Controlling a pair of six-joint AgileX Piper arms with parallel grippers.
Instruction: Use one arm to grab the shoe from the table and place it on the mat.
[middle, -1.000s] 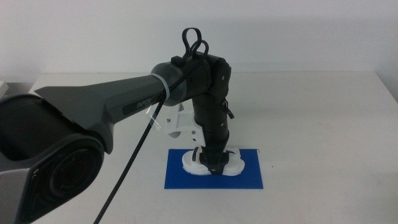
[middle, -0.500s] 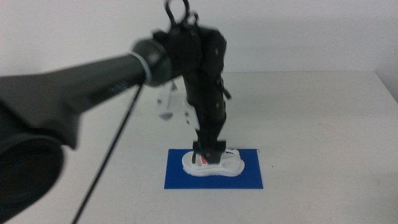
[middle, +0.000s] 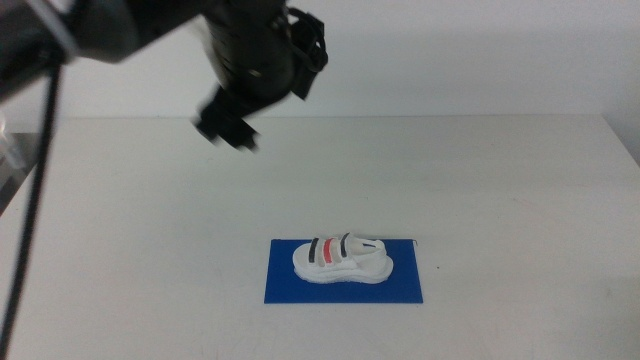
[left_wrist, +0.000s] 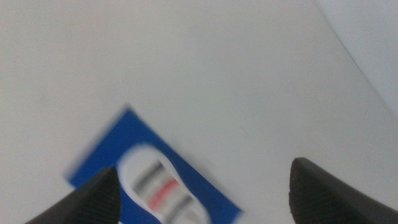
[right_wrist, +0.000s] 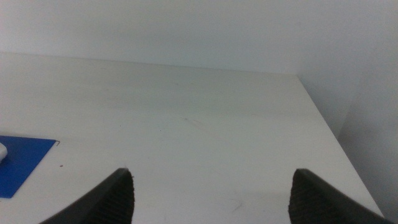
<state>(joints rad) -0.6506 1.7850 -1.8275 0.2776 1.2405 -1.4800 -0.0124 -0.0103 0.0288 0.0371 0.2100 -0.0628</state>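
The white shoe (middle: 341, 258) with black and red straps lies flat on the blue mat (middle: 290, 288) near the table's front middle. My left arm reaches in from the upper left; its gripper (middle: 226, 130) is open, empty and high above the table (middle: 500, 200), well up and left of the shoe. In the left wrist view the shoe (left_wrist: 158, 186) and mat (left_wrist: 106, 152) show blurred far below between the wide-apart jaws of the left gripper (left_wrist: 205, 193). My right gripper (right_wrist: 211, 190) is open and empty, out of the middle view; the mat's corner (right_wrist: 22, 158) shows in its view.
The white table's right edge (right_wrist: 329, 134) and a pale wall behind it show in the right wrist view. A black cable (middle: 30, 215) hangs down at the left of the middle view.
My left gripper has let go of the shoe and risen up and to the left, away from the mat. The shoe stays lying on the mat.
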